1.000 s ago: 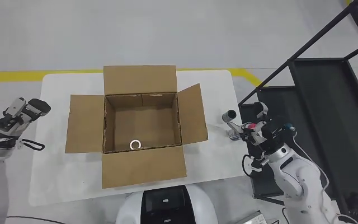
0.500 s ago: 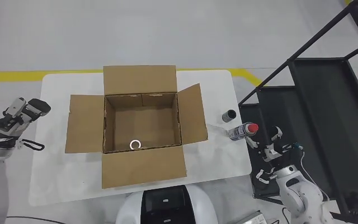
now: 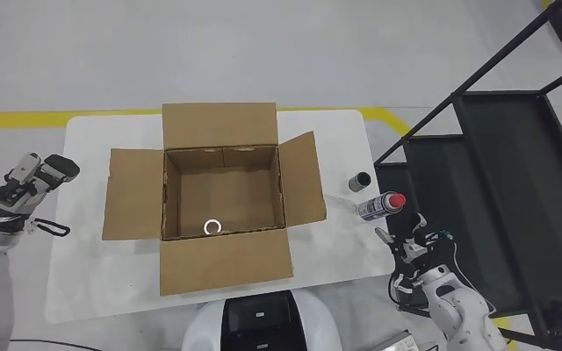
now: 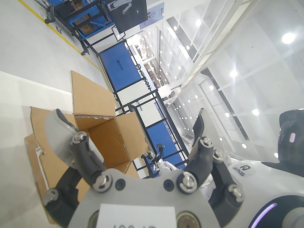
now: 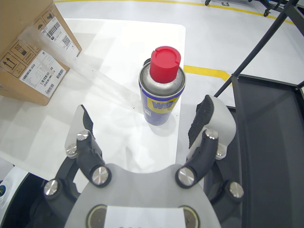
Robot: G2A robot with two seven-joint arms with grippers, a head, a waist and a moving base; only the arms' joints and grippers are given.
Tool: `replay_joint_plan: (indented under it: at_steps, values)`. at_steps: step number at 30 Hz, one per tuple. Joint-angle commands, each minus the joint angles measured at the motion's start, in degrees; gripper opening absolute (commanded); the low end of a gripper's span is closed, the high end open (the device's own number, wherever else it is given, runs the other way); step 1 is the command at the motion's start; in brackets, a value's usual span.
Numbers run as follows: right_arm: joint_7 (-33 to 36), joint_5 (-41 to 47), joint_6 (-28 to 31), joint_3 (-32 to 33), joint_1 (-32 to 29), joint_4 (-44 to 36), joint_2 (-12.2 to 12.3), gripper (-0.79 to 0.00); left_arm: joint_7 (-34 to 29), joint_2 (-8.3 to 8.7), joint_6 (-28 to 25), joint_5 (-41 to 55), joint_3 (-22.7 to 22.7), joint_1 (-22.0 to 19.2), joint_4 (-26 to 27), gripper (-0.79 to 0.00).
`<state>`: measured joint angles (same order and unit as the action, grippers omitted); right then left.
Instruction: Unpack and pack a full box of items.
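The left end effector point(image 4: 128, 121) is hanging off the table's point(image 3: 88, 263) 9 o'clock edge, well apart from everything on it. Its two fingers are spreading wide with nothing between them, and in the left wrist view they are pointing toward the box.

The cardboard box point(image 3: 221, 132) is sitting at the middle of the white table with all four flaps folding outward, toward 12, 3, 6 and 9 o'clock. A small pale ring point(image 3: 212, 227) is lying on the box floor, close against the 6 o'clock wall.

At 3 o'clock from the box, near the table's edge, a short grey cylinder point(image 3: 358, 182) is standing upright. Near it, at roughly its 5 o'clock, the spray can point(image 5: 161, 96) is standing upright on the table, showing a blue and yellow body, a silver shoulder and a red cap.

The right end effector point(image 5: 144, 106) is hovering past the table edge at about 5 o'clock from the spray can. Its fingers are gaping apart and gripping nothing, and in the right wrist view the can is standing beyond the fingertips and apart from both pads.

A black metal rack point(image 3: 492, 175) is standing on the floor at the table's 3 o'clock side, and a yellow floor line point(image 3: 35, 118) is running behind the table at 12 o'clock.
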<state>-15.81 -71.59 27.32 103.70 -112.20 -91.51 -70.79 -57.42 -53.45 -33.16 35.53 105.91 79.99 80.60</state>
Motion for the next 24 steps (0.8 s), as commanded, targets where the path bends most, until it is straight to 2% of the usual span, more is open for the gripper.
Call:
replay_joint_plan:
  at_steps: [1, 10, 24]
  values:
    - [-0.4, -0.5, 0.5, -0.7, 1.0, 1.6, 0.0, 0.000, 0.0, 0.00, 0.0, 0.0, 0.0, 0.0, 0.0, 0.000]
    - [-3.4, -3.4, 2.5, -3.7, 5.9, 7.2, 0.2, 0.000, 0.0, 0.00, 0.0, 0.0, 0.0, 0.0, 0.0, 0.000]
    - [-5.5, -4.0, -1.9, -5.6, 12.8, 15.4, 0.3, 0.000, 0.0, 0.00, 0.0, 0.0, 0.0, 0.0, 0.0, 0.000]
